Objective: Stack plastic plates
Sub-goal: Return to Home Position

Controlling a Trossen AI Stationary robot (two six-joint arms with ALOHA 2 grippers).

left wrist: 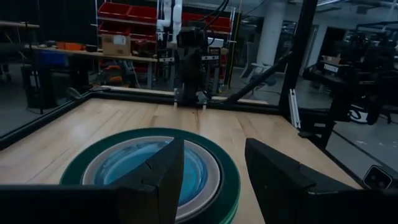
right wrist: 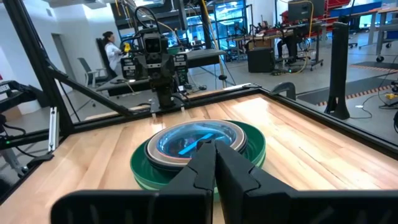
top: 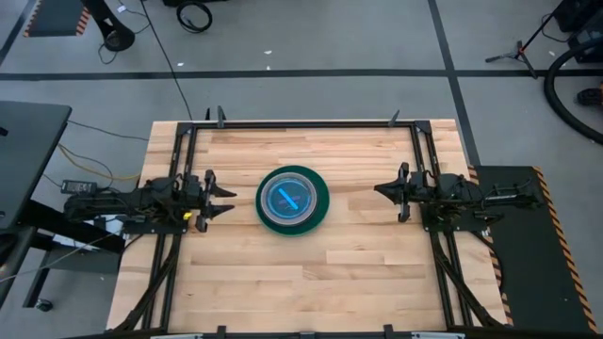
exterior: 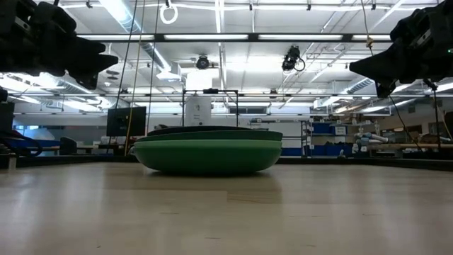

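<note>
From above, the stack of plastic plates (top: 292,200) sits at the middle of the worktop (top: 358,273): a green rim outermost, a pale ring inside it, translucent blue on top. The left tool (top: 226,201) hangs just left of the stack with its fingers spread. The right tool (top: 380,189) is farther off on the right, its fingers pressed together.

At worktop level, the stack (exterior: 207,152) shows broad green plates below and a dark plate above. Both tools are raised clear of it at the upper corners.

From the left wrist, the two fingers (left wrist: 163,174) stand apart and hold nothing, with the stack (left wrist: 118,163) just beyond them.

From the right wrist, the fingers (right wrist: 202,163) meet at the tips, empty, before the stack (right wrist: 180,138). A person (right wrist: 112,53) stands in the room behind.
</note>
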